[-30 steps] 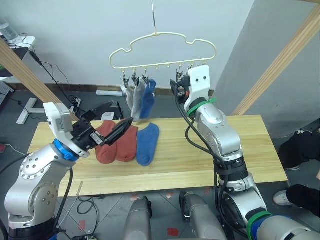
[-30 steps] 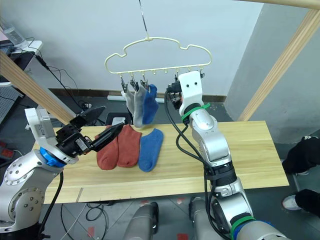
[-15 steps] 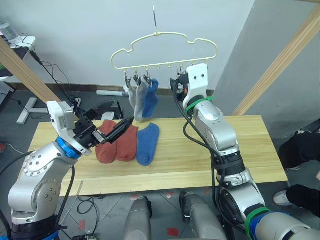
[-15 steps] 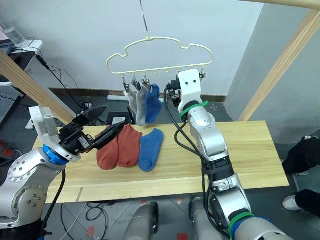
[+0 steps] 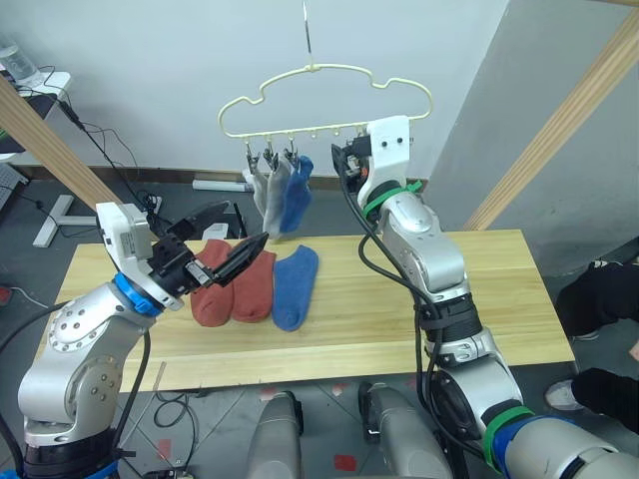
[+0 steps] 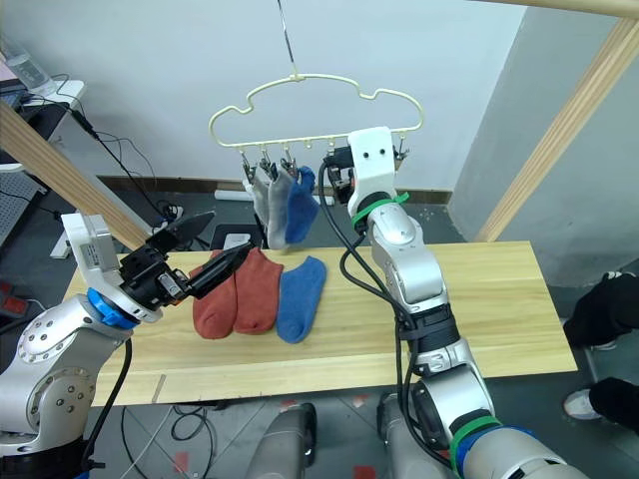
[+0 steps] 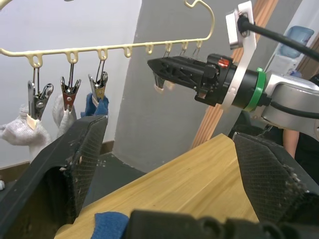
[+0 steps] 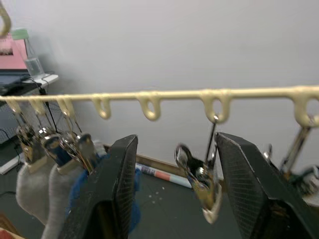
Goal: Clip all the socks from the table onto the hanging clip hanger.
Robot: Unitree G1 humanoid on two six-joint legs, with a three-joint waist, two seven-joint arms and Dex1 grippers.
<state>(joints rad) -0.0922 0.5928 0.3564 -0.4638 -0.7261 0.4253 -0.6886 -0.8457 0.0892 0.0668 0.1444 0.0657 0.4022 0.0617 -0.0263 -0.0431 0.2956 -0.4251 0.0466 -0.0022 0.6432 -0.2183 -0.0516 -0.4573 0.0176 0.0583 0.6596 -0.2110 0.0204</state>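
Three short knit socks hang from the thin pale yellow wavy wire clip hanger (image 5: 324, 98): two light grey socks (image 5: 268, 195) and one bright blue sock (image 5: 296, 197), each pinched by a small metal clip at the left end of the hanger's row. The hanger itself hangs by its metal hook (image 5: 306, 30) in front of the pale wall, above the far edge of the long light wooden plank worktop (image 5: 419, 319).

Three more socks lie flat on the worktop, side by side and touching: two rust-red socks (image 5: 233, 289) on the left and a second bright blue sock (image 5: 293, 286) just right of them, all toward the worktop's left half.

The right gripper (image 8: 174, 196) is raised to the hanger's row of clips, its two black fingers (image 8: 117, 184) spread apart with an empty metal clip (image 8: 199, 179) hanging between them (the wrist view does not settle whether the fingers touch it). From the left wrist view the same gripper points sideways beneath the bare loops in the middle of the row.

The left gripper (image 5: 232, 239) hovers above the rust-red socks, fingers spread wide and holding nothing, aimed toward the hanger.

Slanted round pale wooden poles (image 5: 559, 130) stand on both sides of the worktop, and cables (image 5: 110, 150) trail over the floor behind it.
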